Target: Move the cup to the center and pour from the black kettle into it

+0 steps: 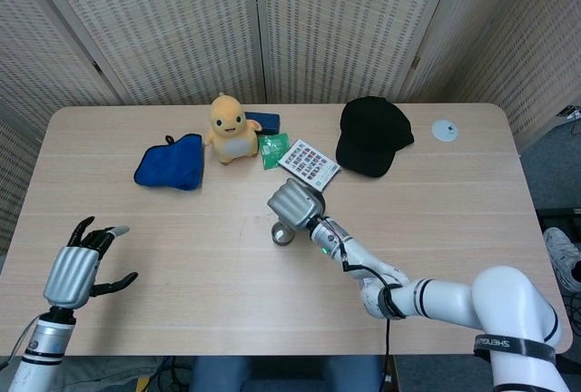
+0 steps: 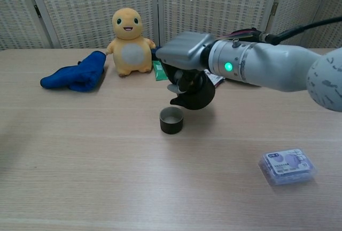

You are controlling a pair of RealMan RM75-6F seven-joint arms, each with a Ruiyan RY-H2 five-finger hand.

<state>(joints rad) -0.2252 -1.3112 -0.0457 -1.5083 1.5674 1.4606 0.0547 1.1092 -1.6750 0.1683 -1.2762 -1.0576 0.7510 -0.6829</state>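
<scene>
One cup point(image 2: 171, 120) on table, black kettle point(image 2: 193, 93) in right hand point(image 2: 181, 54) above

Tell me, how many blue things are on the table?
3: a blue cloth on the left, a small blue box behind the yellow toy, and a bluish pack near the front right. More may be hidden behind the arm.
</scene>
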